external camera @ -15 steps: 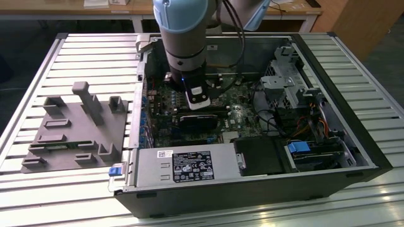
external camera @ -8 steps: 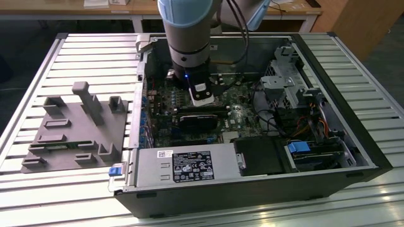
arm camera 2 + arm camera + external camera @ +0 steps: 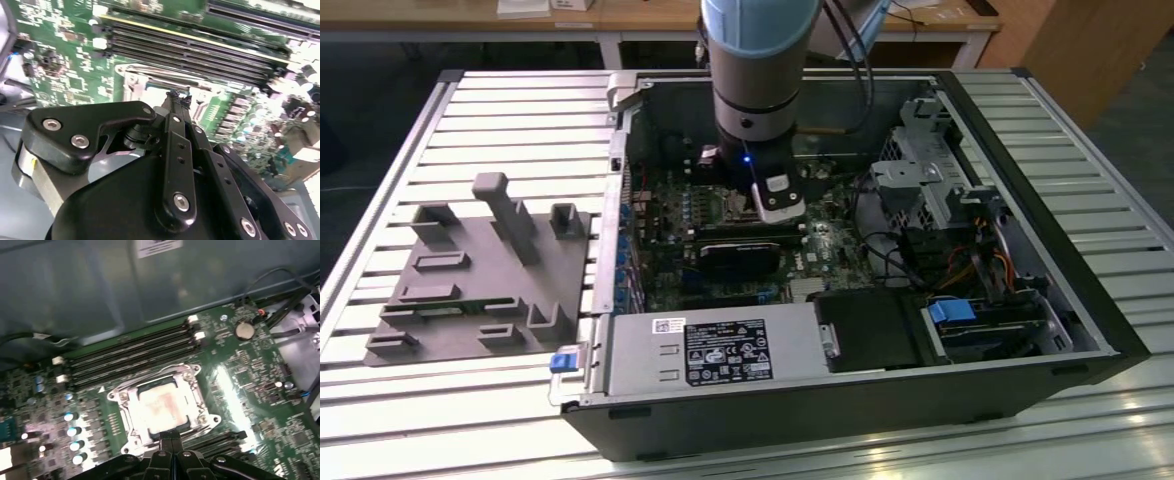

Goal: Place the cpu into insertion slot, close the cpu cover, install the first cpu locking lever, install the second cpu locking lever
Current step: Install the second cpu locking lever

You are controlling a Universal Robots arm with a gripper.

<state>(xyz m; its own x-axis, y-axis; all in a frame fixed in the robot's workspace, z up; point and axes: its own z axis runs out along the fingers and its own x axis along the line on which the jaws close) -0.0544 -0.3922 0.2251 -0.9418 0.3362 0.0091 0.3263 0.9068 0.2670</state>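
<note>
The cpu (image 3: 162,405), a dull silver square chip, lies flat in the insertion slot (image 3: 206,418) of the green motherboard. The cpu cover (image 3: 131,409), a thin silvery frame, lies down around the chip, which shows through its window. In the first wrist view my gripper (image 3: 172,441) hangs just at the socket's near edge, its two black fingers pressed together with nothing visible between them. The second wrist view shows my gripper (image 3: 175,94) tips right beside the socket's metal rim (image 3: 150,80). In the exterior view my gripper (image 3: 777,210) reaches down into the open computer case over the board.
Long black memory slots (image 3: 130,357) run beside the socket. A black heatsink block (image 3: 740,260), the power supply (image 3: 707,350) and a drive cage (image 3: 921,190) with cables crowd the case. A grey parts fixture (image 3: 480,270) sits on the slatted table at the exterior view's left.
</note>
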